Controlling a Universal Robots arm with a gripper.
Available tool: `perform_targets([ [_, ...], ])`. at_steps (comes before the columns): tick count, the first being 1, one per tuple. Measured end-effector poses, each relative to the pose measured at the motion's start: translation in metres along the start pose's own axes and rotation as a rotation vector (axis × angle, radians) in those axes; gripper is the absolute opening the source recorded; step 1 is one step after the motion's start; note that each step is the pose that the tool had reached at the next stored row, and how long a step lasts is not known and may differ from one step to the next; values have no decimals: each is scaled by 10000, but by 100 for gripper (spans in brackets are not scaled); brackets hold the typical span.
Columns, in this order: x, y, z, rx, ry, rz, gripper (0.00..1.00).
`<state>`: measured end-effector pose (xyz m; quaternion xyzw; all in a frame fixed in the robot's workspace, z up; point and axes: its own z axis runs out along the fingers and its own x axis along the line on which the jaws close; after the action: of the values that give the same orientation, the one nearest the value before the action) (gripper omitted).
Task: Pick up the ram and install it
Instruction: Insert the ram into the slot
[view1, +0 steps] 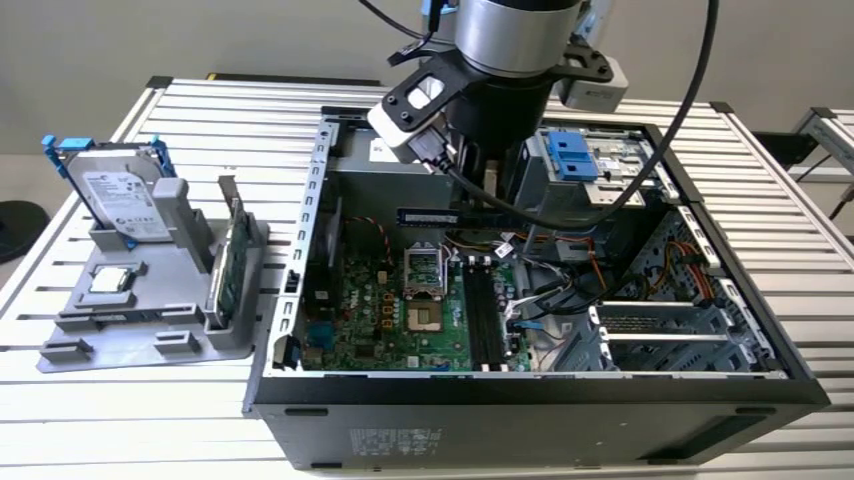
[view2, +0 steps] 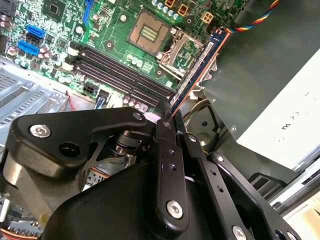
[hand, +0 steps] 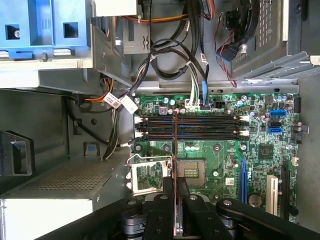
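**Ram held above the open case**

The ram (view2: 196, 70) is sitting pinched edge-on between the two fingers (view2: 165, 127), jutting out past their tips over the motherboard (view2: 60, 30). In the exterior view the stick (view1: 430, 214) is hanging level, beside the empty processor socket (view1: 420, 268) and above the memory slots (view1: 483, 315), not touching them. Loose cables (view1: 561, 290) are crowding the exterior view's right of the slots; the case wall (view1: 315, 200) is standing well apart at its left.
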<state>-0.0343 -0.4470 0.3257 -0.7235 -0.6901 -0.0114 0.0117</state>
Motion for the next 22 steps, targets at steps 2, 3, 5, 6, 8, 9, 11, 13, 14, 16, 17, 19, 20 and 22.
perform_targets([
  [2, 1, 0, 3, 1, -2, 0, 0],
  [3, 1, 0, 5, 1, -1, 0, 0],
  [5, 1, 0, 9, 1, 0, 0, 0],
  [6, 1, 0, 10, 0, 0, 0, 0],
  [8, 1, 0, 11, 0, -1, 1, 0],
  [9, 1, 0, 12, 0, 0, 0, 0],
  [11, 1, 0, 19, -1, 3, 0, 0],
  [13, 1, 1, 23, 0, 0, 1, 0],
  [14, 3, 6, 26, 0, 1, 1, 0],
  [16, 6, 20, 33, 0, 1, 0, 0],
  [17, 8, 29, 38, 0, 2, -4, 0],
  [19, 13, 36, 47, 0, 0, -10, 0],
  [20, 15, 37, 51, 0, 1, -10, 0],
  [22, 18, 42, 57, 0, 1, -15, 0],
])
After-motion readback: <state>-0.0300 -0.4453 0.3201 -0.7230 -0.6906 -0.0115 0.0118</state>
